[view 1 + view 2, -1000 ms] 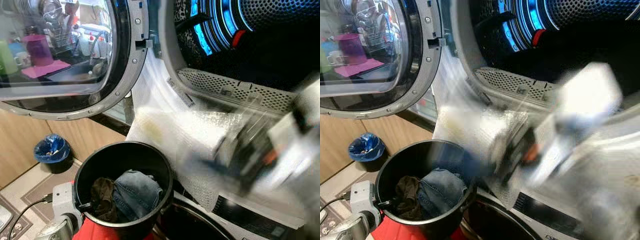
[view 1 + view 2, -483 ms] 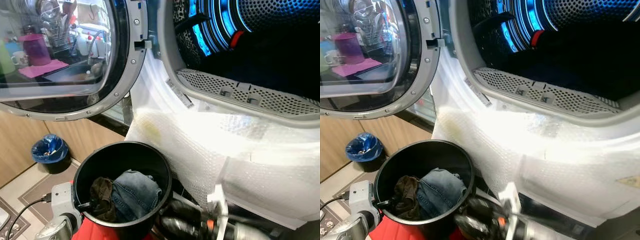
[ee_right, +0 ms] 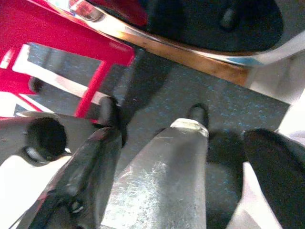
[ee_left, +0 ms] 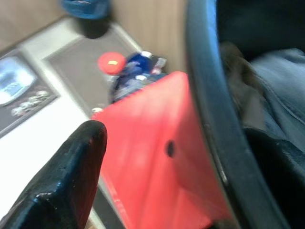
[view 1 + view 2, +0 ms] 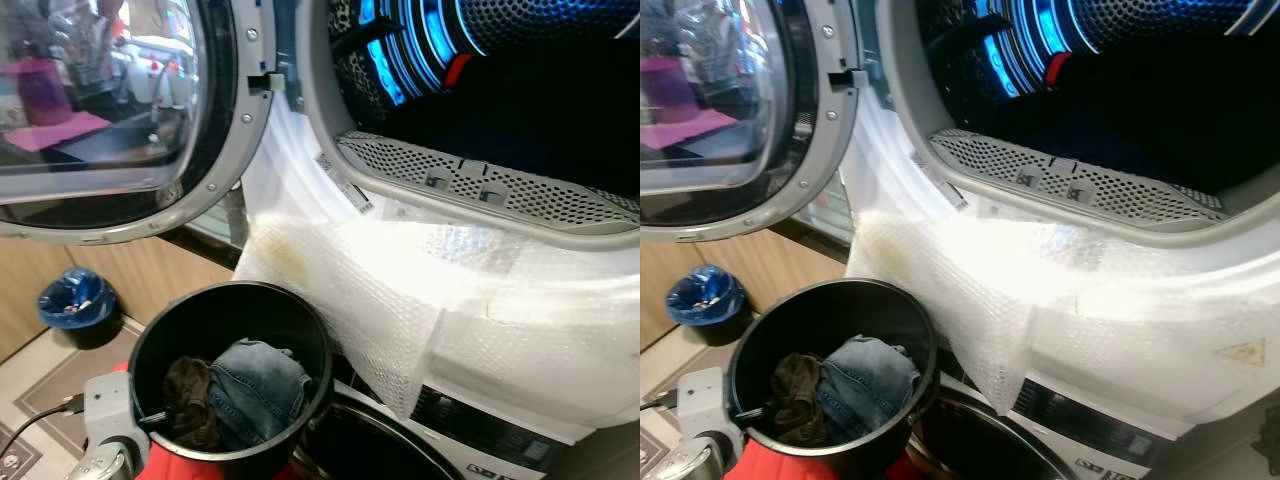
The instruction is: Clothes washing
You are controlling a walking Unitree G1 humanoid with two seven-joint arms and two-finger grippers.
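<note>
Right arm gone from drum point(image 5: 520, 90) opening

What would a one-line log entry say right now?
washer door open | bucket holds jeans, dark cloth | left gripper beside bucket | right gripper open, empty

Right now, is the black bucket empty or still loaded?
Loaded. The black bucket holds a blue denim garment and a dark brown garment, low inside it.
</note>
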